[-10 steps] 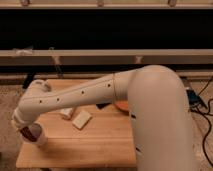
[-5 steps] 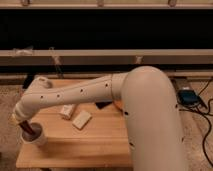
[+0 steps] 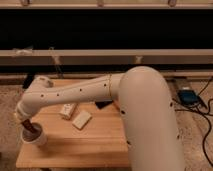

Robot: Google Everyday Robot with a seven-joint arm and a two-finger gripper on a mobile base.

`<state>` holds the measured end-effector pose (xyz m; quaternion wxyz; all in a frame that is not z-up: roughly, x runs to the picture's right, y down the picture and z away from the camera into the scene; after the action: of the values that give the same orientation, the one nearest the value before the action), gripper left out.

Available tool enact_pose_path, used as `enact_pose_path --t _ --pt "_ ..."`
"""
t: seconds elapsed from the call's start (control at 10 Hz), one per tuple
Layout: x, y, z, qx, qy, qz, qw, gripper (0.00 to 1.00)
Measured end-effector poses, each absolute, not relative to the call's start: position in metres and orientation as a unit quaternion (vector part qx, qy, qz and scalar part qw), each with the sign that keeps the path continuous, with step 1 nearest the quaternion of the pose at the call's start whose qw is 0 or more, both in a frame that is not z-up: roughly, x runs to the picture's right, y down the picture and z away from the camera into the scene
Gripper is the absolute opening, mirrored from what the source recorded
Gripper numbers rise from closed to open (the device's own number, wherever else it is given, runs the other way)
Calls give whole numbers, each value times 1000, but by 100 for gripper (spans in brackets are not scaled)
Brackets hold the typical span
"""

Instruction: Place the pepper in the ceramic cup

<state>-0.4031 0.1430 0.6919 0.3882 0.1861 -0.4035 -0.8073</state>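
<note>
Gripper: the gripper (image 3: 28, 125) is at the left edge of the table (image 3: 95, 142), directly above the ceramic cup (image 3: 34, 137); if it is open or closed, I cannot tell.
Pepper: a dark red shape, probably the pepper (image 3: 32, 128), stands in the mouth of the cup under the gripper.
Ceramic cup: white, upright, near the front-left corner.
Arm: the white arm (image 3: 80, 92) reaches from the right side across the table to the left edge.
Other things: two pale blocks (image 3: 82, 119) lie near the middle of the table, just beside each other.
</note>
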Motion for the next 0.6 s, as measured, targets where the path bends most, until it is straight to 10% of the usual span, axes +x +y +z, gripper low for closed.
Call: enact_pose_path --t 0.2,0.6 --pt "-394 143 690 182 -403 -808 388 78" --pt "-375 140 680 183 -402 -808 389 80"
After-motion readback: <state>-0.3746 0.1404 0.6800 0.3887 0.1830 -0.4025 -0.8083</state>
